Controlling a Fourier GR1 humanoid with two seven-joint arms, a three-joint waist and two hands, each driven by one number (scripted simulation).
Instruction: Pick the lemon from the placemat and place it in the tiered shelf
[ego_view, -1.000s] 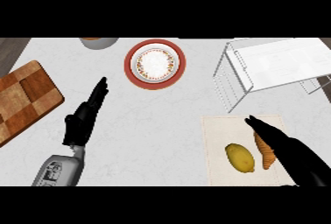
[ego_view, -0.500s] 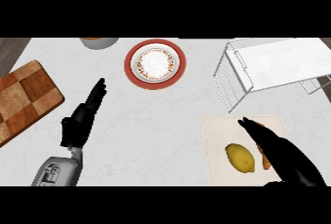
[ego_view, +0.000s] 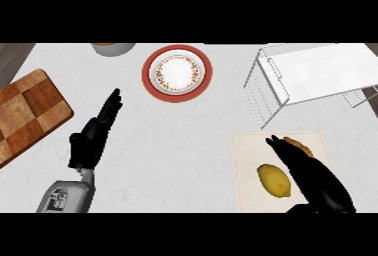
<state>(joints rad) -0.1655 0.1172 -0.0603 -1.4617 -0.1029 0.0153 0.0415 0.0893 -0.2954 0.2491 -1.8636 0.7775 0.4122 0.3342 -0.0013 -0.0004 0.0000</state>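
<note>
Head view, and the lemon (ego_view: 274, 180) is seen lying on the pale placemat (ego_view: 247, 200) at the near right of the counter (ego_view: 184, 145), its long axis running from far-left to near-right. The right hand (ego_view: 310, 172) is placed just beside it, on the lemon's right, fingers stretched straight toward the far side and closed on nothing. So the fruit lies immediately to the left of that palm, and a short sideways closing is judged to be all that is called for. The left hand (ego_view: 94, 134) is held open and at rest well apart at the left, so the right is plainly the nearer.

An orange-brown item (ego_view: 299, 145) is partly hidden under the right hand's fingers; it is a croissant. The white wire tiered shelf (ego_view: 317, 75) stands beyond the mat at the far right, with bare counter between. A red-rimmed plate (ego_view: 177, 72) and a chequered wooden board (ego_view: 29, 112) are kept well out of the way.
</note>
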